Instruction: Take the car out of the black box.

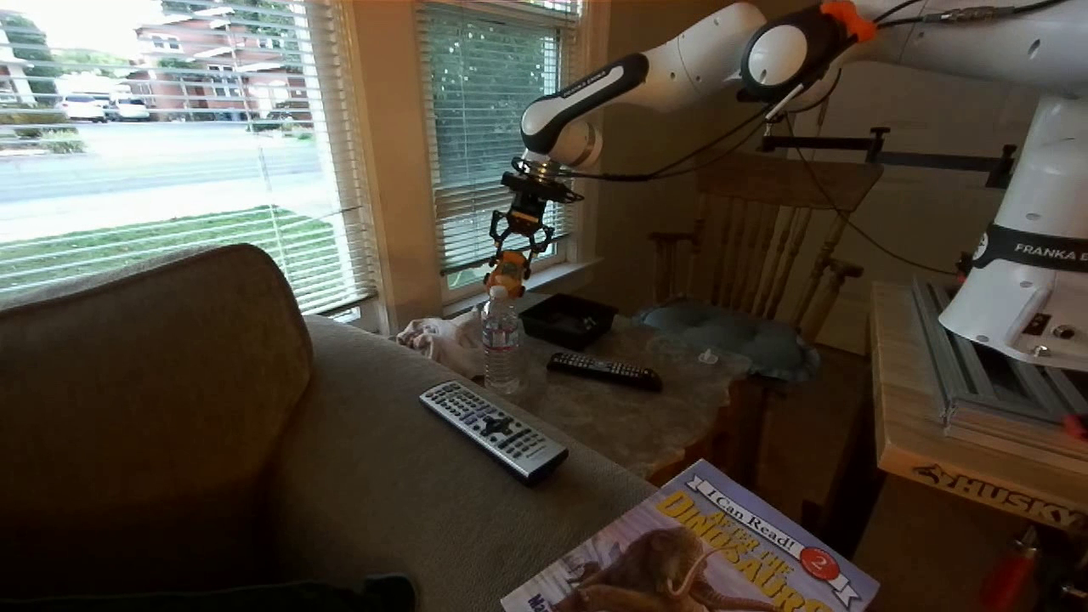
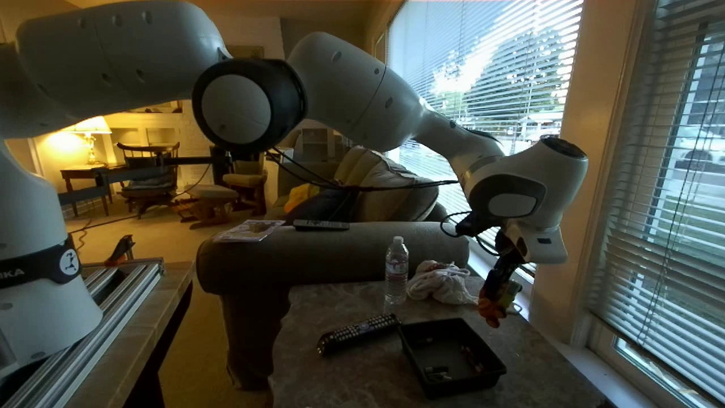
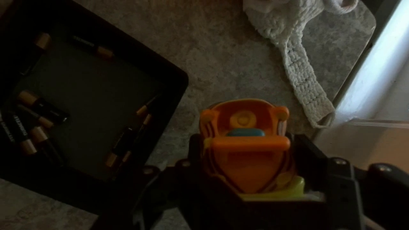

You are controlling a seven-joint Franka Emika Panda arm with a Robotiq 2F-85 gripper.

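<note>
Gripper (image 3: 247, 142), lower center of wrist view, clamped on orange toy car (image 3: 247, 167). Car aloft over tabletop (image 3: 217, 57), outside black box (image 3: 143, 57); box at left of frame, copper-topped batteries (image 3: 48, 107) on its floor. Black remote control (image 2: 359, 334) beside box, lower center of an exterior view.

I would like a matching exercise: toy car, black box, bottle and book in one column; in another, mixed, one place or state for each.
1. toy car
2. black box
3. water bottle
4. book

A. lying on the sofa arm
B. containing batteries
C. held in the gripper
D. topped with a white cap

Right pairs: 1C; 2B; 3D; 4A
</note>
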